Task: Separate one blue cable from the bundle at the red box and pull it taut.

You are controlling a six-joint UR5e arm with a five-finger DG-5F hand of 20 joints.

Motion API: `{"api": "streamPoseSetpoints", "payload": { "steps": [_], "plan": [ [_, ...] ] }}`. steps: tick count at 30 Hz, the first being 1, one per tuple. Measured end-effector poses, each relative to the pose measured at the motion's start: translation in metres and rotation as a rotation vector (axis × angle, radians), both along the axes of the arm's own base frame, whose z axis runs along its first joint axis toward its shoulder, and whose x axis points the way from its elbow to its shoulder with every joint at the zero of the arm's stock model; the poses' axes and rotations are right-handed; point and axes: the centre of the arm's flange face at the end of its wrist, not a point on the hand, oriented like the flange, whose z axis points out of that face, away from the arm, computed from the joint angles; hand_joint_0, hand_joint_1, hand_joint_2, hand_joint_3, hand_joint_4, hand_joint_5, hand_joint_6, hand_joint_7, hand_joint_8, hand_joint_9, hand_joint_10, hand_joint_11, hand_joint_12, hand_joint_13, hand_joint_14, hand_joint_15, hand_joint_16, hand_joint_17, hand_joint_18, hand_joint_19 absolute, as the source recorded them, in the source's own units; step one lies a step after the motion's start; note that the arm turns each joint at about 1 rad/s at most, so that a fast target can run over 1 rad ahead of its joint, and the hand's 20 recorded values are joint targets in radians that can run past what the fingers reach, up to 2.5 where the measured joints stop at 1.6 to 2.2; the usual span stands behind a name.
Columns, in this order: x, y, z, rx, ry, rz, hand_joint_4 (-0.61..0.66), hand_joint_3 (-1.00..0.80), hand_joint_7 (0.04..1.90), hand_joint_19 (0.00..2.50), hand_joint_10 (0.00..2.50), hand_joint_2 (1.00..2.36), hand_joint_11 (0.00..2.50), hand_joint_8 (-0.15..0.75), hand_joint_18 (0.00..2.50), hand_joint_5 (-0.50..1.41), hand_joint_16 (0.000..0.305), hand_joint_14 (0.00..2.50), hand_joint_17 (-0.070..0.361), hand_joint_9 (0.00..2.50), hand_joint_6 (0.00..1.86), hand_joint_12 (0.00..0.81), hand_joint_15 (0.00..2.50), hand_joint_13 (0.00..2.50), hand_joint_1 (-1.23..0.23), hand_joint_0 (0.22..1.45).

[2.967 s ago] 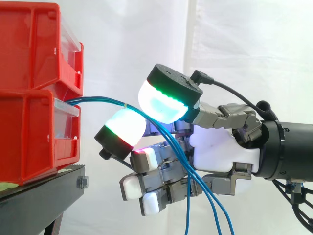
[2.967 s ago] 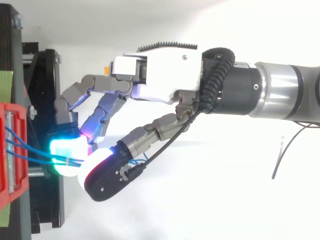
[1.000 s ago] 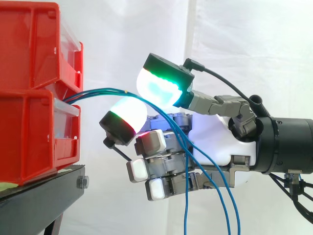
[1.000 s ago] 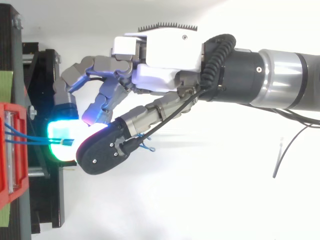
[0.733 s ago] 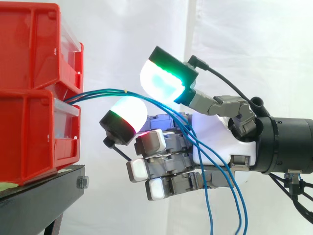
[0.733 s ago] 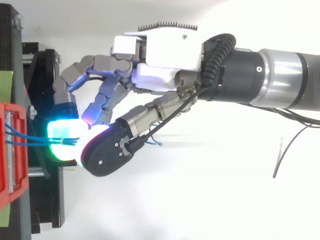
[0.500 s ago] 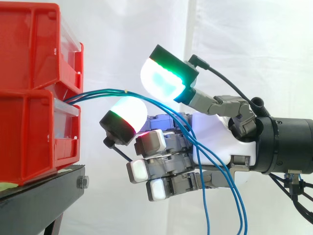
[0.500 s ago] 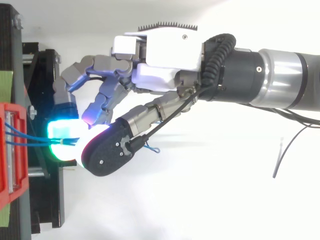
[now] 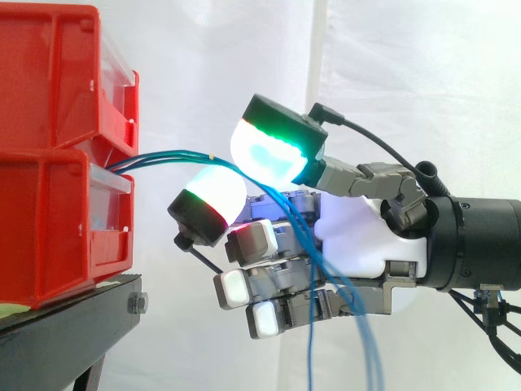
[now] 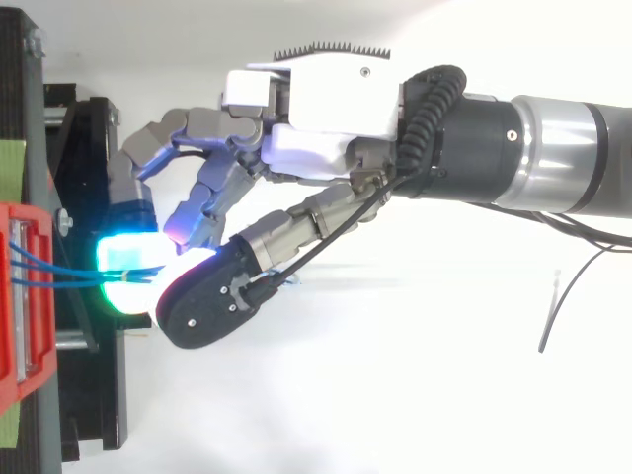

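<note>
Several thin blue cables (image 9: 167,158) leave the slot between the two stacked red bins (image 9: 53,220) and run right as a bundle with a small yellow tie. My hand (image 9: 358,236) hangs right of the bins with its fingers curled. The bundle passes between the green-glowing thumb pad (image 9: 273,151) above and the white-and-red finger pad (image 9: 210,202) below, which close on it. Past the pads the cables drop across the palm and hang down (image 9: 370,358). From above, the cables (image 10: 59,275) reach from the red bin (image 10: 20,336) into the cyan pad (image 10: 128,272).
The bins stand on a black stand (image 9: 77,318) whose edge lies just below and left of the fingers. A white curtain hangs behind. A thin dark wire (image 10: 558,311) lies loose at the right.
The thumb pad has come down closer to the finger pad over the bundle. The hanging cable ends have swung left and drawn together under the hand. Earlier the hand rose slightly.
</note>
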Motion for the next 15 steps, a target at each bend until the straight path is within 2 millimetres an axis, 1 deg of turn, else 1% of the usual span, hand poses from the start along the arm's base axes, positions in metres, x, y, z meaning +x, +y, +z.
{"api": "streamPoseSetpoints", "payload": {
  "steps": [3, 7, 10, 15],
  "plan": [
    [0.0, 0.0, 0.0, 0.0, 0.0, -0.001, -0.08, -0.05, 1.14, 0.72, 0.02, 1.03, 1.09, 0.313, 0.85, -0.17, 0.048, 0.02, 0.108, 1.07, 0.9, 0.399, 0.59, 0.95, -0.77, 0.59],
    [-0.0001, -0.0001, -0.0001, 0.002, 0.001, -0.002, -0.08, -0.02, 1.14, 0.7, 0.02, 1.02, 1.08, 0.334, 0.88, -0.16, 0.051, 0.02, 0.116, 1.09, 0.91, 0.417, 0.59, 0.97, -0.75, 0.59],
    [-0.0001, 0.0, -0.0001, 0.002, 0.001, -0.003, -0.08, -0.03, 1.15, 0.7, 0.02, 1.02, 1.07, 0.342, 0.9, -0.16, 0.053, 0.02, 0.119, 1.1, 0.91, 0.429, 0.58, 0.98, -0.75, 0.6],
    [0.0001, 0.0, 0.0001, 0.003, -0.001, -0.001, -0.05, -0.05, 1.16, 0.69, 0.02, 1.02, 1.1, 0.336, 0.9, -0.16, 0.053, 0.02, 0.119, 1.1, 0.91, 0.428, 0.58, 0.98, -0.75, 0.6]
  ]
}}
